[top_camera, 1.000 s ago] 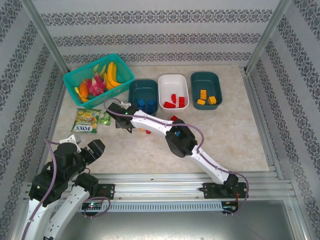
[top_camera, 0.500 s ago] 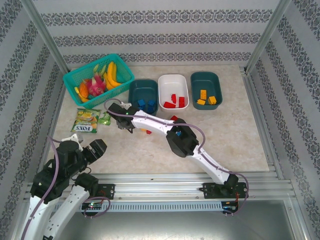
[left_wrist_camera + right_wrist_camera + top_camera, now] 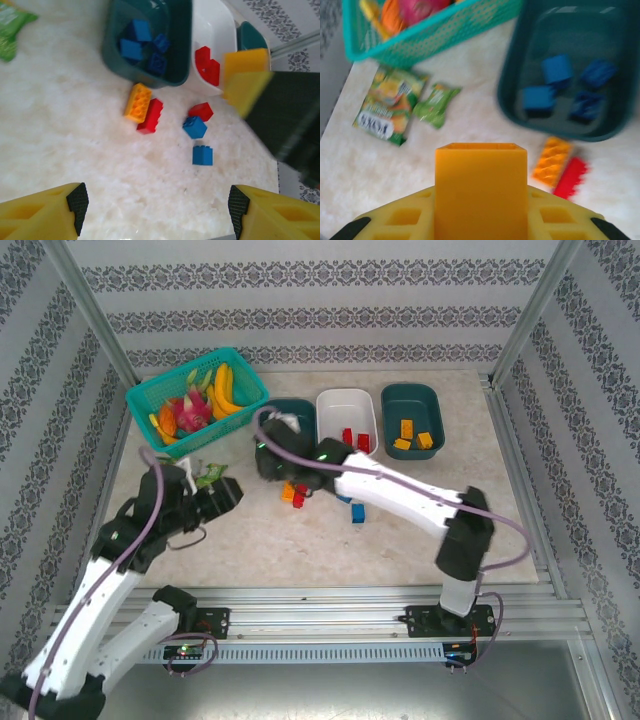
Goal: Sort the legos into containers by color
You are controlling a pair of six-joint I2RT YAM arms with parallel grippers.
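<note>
5 loose legos (image 3: 151, 116) (1 orange, 2 red, 2 blue) lie on the table (image 3: 480, 510) just beside the dark teal tray (image 3: 181, 50) of blue bricks; the right gripper (image 3: 481, 150) hovers over its near edge, can't tell if pinching a brick, and the left gripper (image 3: 157, 200) is wide and empty, so best check colour and release low inside the matching tray.

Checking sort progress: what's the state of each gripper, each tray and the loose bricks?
left gripper, open, empty
right gripper, shut on an orange brick
left teal tray, holds blue bricks
white tray, holds red bricks
right teal tray, holds orange bricks
loose bricks, five, unsorted
</note>
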